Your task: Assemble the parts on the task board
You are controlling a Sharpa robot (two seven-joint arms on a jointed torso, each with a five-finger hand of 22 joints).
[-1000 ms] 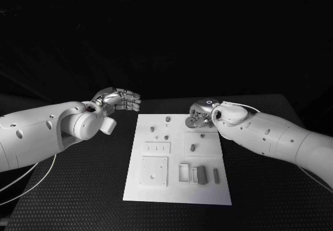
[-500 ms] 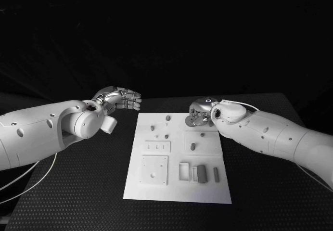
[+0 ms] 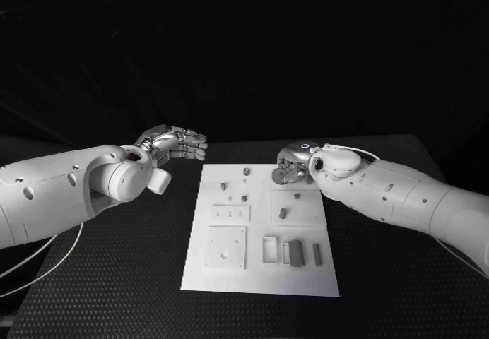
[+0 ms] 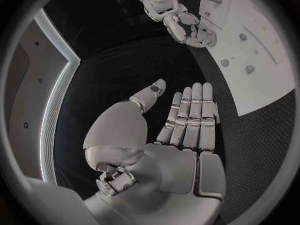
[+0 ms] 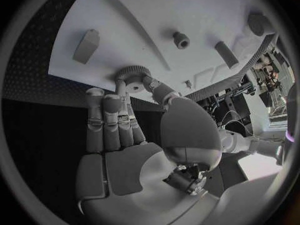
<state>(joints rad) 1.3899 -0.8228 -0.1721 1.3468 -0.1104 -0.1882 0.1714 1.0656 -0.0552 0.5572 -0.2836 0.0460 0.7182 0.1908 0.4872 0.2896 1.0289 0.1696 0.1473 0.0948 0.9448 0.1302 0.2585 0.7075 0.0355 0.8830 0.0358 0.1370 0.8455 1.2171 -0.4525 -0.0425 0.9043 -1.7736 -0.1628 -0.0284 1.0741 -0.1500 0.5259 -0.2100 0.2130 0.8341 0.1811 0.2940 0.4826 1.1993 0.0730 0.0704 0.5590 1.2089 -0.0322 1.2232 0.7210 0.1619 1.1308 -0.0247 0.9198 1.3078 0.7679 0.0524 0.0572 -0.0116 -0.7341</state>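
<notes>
Here your right hand (image 3: pixel 292 167) sits at the far right corner of the task board (image 3: pixel 261 275), its thumb and a finger pinching a small toothed gear (image 5: pixel 132 77) at the board's edge while the other fingers (image 5: pixel 106 120) lie straight and side by side. In the right wrist view the gear (image 5: pixel 132 77) lies level with the white plate, at its rim; whether it rests on the plate you cannot tell. Your left hand (image 3: pixel 175 145) hovers off the board's far left corner, over the black table (image 3: pixel 102 282), holding nothing, its fingers (image 4: pixel 190 115) straight and close together and the thumb set apart. Moving outward along the board, you see small grey pegs (image 3: pixel 246 171) near the far edge, a raised square block (image 3: pixel 226 248) at the near left, and a dark rectangular part (image 3: pixel 295 253) standing just beside a slim bar (image 3: pixel 317 253) at the near right. A wedge-shaped piece (image 5: pixel 85 46) and a short cylinder (image 5: pixel 181 39) lie well apart on the plate beyond the right hand.
</notes>
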